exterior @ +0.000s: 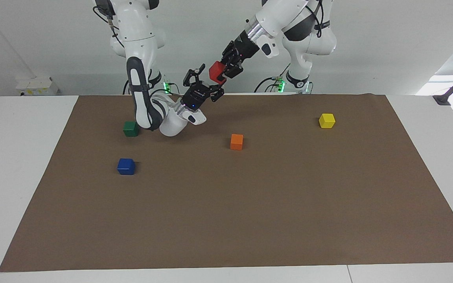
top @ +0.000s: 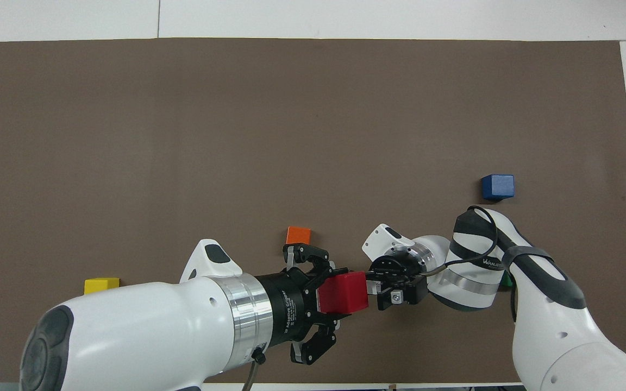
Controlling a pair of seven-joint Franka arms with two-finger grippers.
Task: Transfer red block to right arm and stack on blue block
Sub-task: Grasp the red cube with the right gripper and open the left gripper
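Facing view shows the handover at its midpoint: the left gripper [exterior: 226, 68] holds the red block [exterior: 217, 72] up in the air over the edge of the brown mat [exterior: 250, 204] nearest the robots, its fingers closed on the cube, while the right gripper [exterior: 204, 83] sits just below and beside it with its fingers spread wide and the cube's free end between them. By my reading the pickup is done, but the transfer is not: the right arm has not yet closed on the cube, and the carry and the stacking are still ahead. The blue block [exterior: 126, 166] sits bare on the mat toward the right arm's end, farther from the robots than the green block [exterior: 131, 128]. An orange block [exterior: 236, 142] and a yellow block [exterior: 326, 120] lie apart. From overhead the right gripper's tips seem to meet the cube, though whether they touch it I cannot tell; the green block is almost wholly hidden there under the right arm.
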